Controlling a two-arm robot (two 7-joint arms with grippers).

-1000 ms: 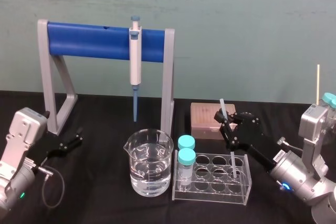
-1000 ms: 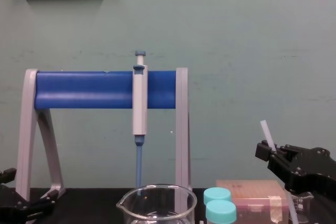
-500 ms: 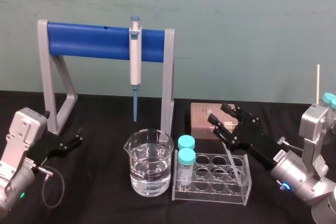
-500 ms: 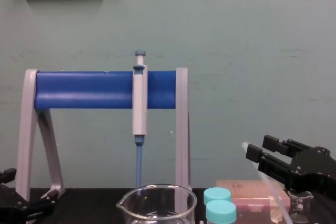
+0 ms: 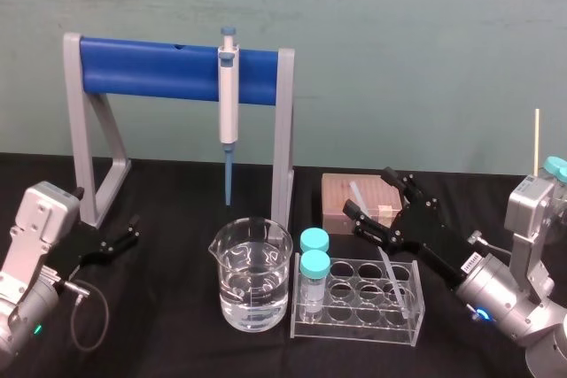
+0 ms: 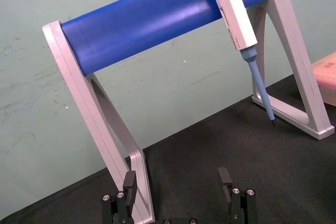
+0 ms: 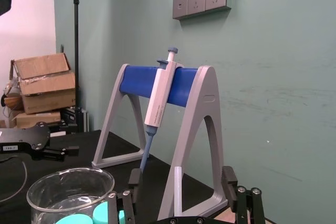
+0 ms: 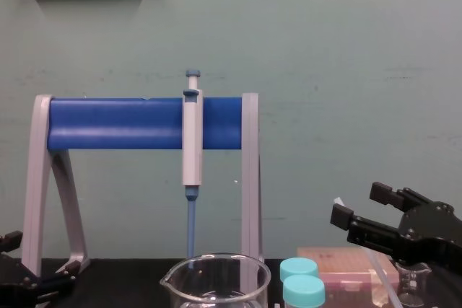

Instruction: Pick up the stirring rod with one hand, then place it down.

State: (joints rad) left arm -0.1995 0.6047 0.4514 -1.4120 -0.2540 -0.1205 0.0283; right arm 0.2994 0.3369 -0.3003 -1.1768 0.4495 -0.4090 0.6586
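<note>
Parked left gripper (image 5: 135, 228); right gripper (image 5: 367, 190) splayed wide

Translucent-white stirring rod (image 5: 390, 270), tilted, lower end in the rack (image 5: 354, 329) (between parted fingers of the right hand (image 5: 368, 190))

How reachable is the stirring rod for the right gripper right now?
Probably yes: the right gripper hangs open right beside the stirring rod, which leans in the clear tube rack, and nothing seems to stand between them.
</note>
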